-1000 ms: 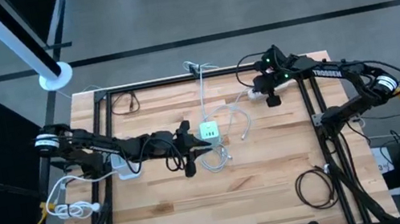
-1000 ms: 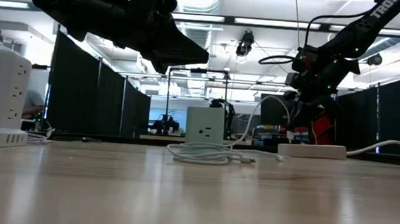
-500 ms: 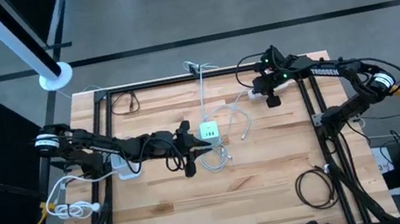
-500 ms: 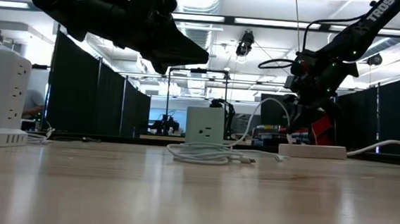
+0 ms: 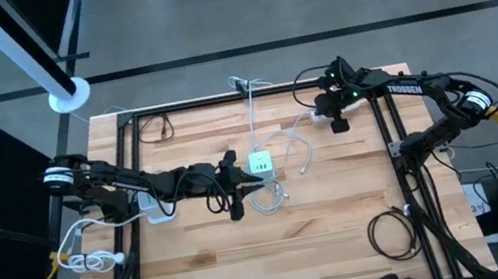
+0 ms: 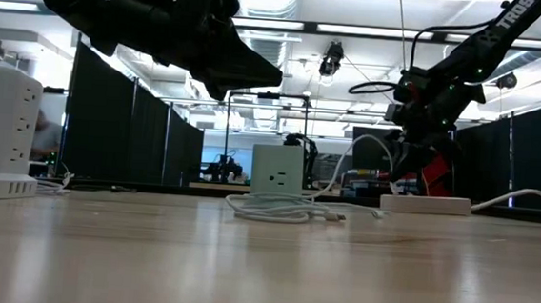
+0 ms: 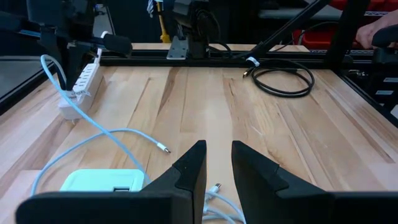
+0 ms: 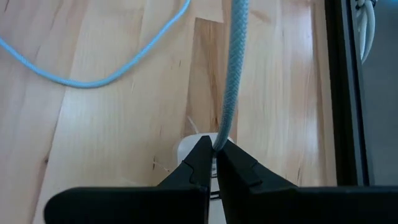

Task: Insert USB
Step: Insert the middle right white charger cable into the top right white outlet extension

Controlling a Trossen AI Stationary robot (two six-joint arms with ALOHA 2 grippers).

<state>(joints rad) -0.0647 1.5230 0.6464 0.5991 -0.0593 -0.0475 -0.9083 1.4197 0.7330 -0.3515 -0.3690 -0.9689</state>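
Almost nothing moved in the last second. Table (image 5: 346,235) layout is the same, and the left arm is frozen.

Right arm: only change is a small nudge over the far right corner early in that second, then it stopped. In the low view the power strip (image 6: 426,203) slid a hair sideways with it, so my guess is the cable is dragging the strip or the claw is brushing it.

Right gripper (image 8: 213,148): clamped on the pale blue braided cable (image 8: 233,81), fingertips directly over the strip's white end. The plug is hidden between the fingers, so I can't tell whether it's seated, or in what.

Left gripper (image 7: 217,149): mid-table, just beside the charger (image 5: 260,165), raised off the wood. Fingers a little apart with nothing between them.

Charger sits on the table with its cable loops next to it. A loose USB plug (image 7: 164,149) lies on the wood just ahead of the left claw, not held.

Read: this is a stall, not progress. The right arm looks to be in fine alignment, or pressing at the strip. If it's pressing, the strip isn't braced and will keep sliding. The left arm is free to hold it or the charger. Insertion not confirmed.
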